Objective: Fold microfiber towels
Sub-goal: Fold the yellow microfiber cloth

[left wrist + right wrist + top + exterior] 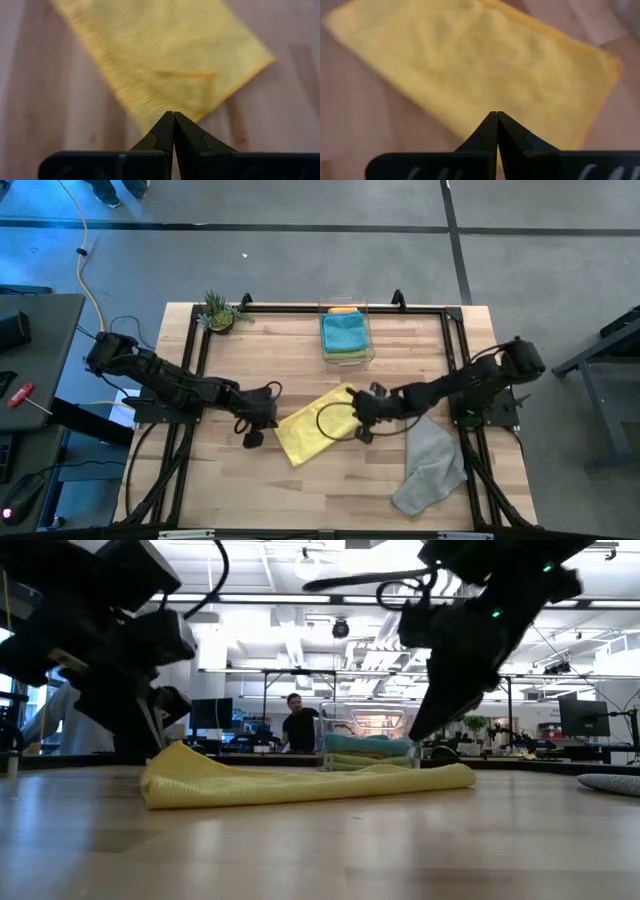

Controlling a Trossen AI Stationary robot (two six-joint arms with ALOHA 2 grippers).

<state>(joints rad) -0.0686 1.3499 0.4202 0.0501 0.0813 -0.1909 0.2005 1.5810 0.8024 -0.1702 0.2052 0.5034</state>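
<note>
1. Centrally, the yellow towel (pixel 313 425) lies folded on the wooden table (pixel 300 490), a long strip set at a slant between the two arms; from table height it shows as a low, doubled layer (pixel 300 783) with its fold bulging on one end.
2. The left gripper (pixel 262 420) sits just beside the towel's near-left end, its fingers (pixel 165 135) pressed together with nothing between them (the wrist camera shows the tips above the towel's edge (pixel 165 55)).
3. The right gripper (pixel 362 415) is at the towel's opposite side, over its right edge, jaws likewise pressed together and empty; its wrist view looks down on the yellow cloth (pixel 480 65).
4. A grey towel (pixel 430 465) lies crumpled on the table's right part, near the right arm and well apart from the yellow one.
5. At the table's far edge stands a clear bin (pixel 347 335) holding a teal blue towel (pixel 343 330) on top, a lime green towel (pixel 345 355) showing beneath it, and an orange towel (pixel 342 310) at its back.
6. A small potted plant (pixel 218 313) stands at the far left corner.
7. A person (pixel 298 725) is in the room beyond the table.
</note>
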